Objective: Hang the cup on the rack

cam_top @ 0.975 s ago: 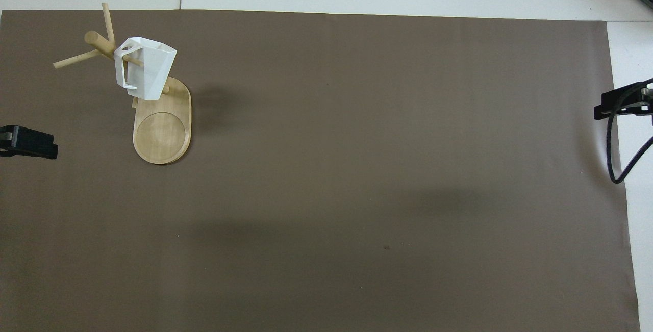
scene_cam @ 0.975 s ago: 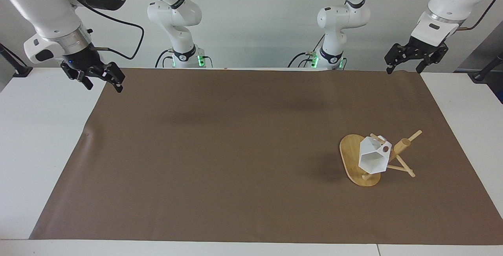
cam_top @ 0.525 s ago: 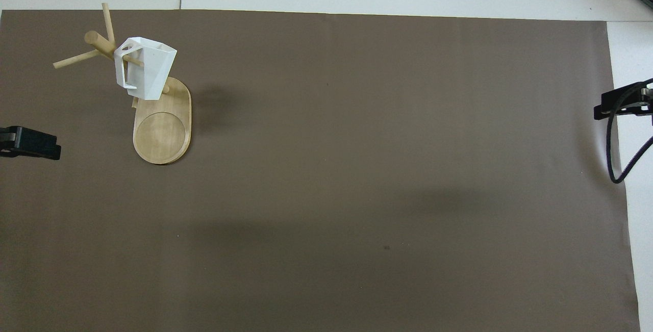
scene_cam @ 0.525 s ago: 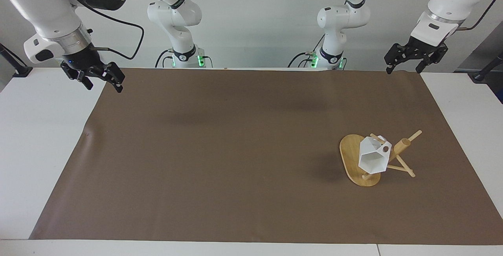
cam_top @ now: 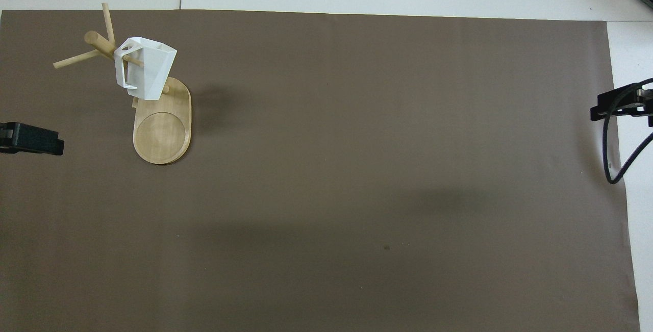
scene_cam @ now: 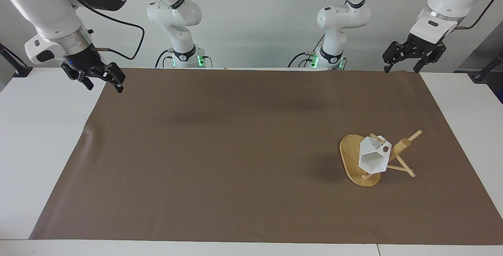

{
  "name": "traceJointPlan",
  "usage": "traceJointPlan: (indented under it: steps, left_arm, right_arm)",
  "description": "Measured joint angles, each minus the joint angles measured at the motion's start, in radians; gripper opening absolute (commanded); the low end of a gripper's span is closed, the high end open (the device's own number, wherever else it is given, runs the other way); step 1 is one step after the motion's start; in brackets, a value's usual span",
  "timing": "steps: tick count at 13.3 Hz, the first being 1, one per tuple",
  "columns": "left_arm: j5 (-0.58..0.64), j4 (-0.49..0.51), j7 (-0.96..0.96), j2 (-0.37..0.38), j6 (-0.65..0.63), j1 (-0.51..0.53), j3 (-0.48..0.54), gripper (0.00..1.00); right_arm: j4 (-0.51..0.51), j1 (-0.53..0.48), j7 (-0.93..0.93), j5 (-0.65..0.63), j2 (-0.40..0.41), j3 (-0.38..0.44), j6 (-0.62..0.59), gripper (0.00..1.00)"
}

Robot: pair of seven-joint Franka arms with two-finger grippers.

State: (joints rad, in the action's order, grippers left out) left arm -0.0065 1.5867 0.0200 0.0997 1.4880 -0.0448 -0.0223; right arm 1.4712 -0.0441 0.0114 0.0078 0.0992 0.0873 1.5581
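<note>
The white faceted cup [scene_cam: 371, 159] [cam_top: 145, 69] hangs by its handle on a thin peg of the bamboo rack [scene_cam: 351, 154] [cam_top: 162, 138]. It tilts with its mouth facing away from the robots. The rack stands on the brown mat toward the left arm's end of the table. My left gripper [scene_cam: 401, 68] [cam_top: 31, 139] hovers open and holds nothing, high over the mat's left side, not far from the rack. At the right arm's end, my right gripper [scene_cam: 105, 87] [cam_top: 620, 106] hangs open and holds nothing, high over the mat's right side.
A brown mat [scene_cam: 220, 150] covers most of the white table [scene_cam: 43, 138]. A black cable [cam_top: 612, 153] loops down from the right gripper. Bare rack pegs [cam_top: 74, 60] stick out to the sides of the post.
The left gripper has lifted a little and drifted slightly toward the table's middle. The right gripper has hardly moved. Cup and rack have not moved.
</note>
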Motion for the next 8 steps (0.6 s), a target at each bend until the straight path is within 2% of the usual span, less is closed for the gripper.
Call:
traceJointPlan:
  steps: [8]
  left_arm:
    - [0.000, -0.023, 0.000, 0.004, -0.017, 0.000, 0.006, 1.00]
  right_arm:
    - [0.009, 0.002, 0.000, 0.000, 0.000, 0.000, 0.000, 1.00]
